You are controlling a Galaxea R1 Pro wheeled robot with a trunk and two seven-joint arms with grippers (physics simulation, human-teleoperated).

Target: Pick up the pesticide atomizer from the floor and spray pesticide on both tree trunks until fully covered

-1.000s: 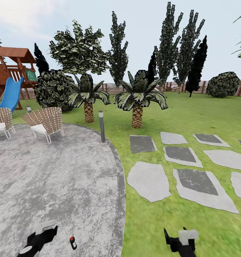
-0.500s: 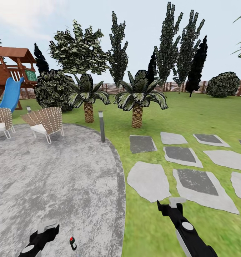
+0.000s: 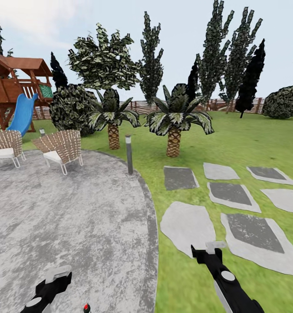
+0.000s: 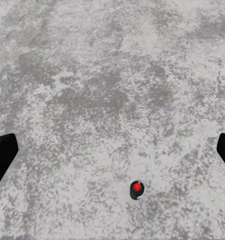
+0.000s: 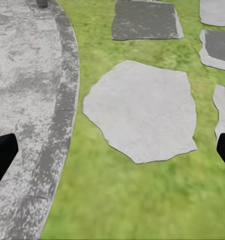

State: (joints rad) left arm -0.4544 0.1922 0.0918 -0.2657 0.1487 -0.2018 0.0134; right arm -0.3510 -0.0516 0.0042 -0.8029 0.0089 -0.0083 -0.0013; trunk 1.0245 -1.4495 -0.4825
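Head view: the pesticide atomizer point(image 3: 86, 308) stands on the floor point(image 3: 77, 226) at the lower edge of the picture, only its red top showing, just to the right of the left gripper point(image 3: 55, 278) and well apart from the right gripper point(image 3: 205, 251), which hangs over the lawn point(image 3: 185, 282) beyond the paving's curved edge; the left arm is judged the nearer for the pick. Whether either gripper is open cannot be told in this view. Behind stand wicker chairs point(image 3: 61, 148), a lamp post point(image 3: 129, 154), two palms point(image 3: 174, 126), stepping stones point(image 3: 187, 224) and a play set with a blue slide point(image 3: 22, 113). Left wrist view: the atomizer point(image 4: 137, 189) is seen from above, long axis upright, red cap toward the camera, between the two widely parted fingertips point(image 4: 2, 155) but not yet level with them; bare paving surrounds it and nothing obstructs. Right wrist view: parted, empty fingertips point(image 5: 1, 152) frame grass and a stepping stone point(image 5: 142, 110).
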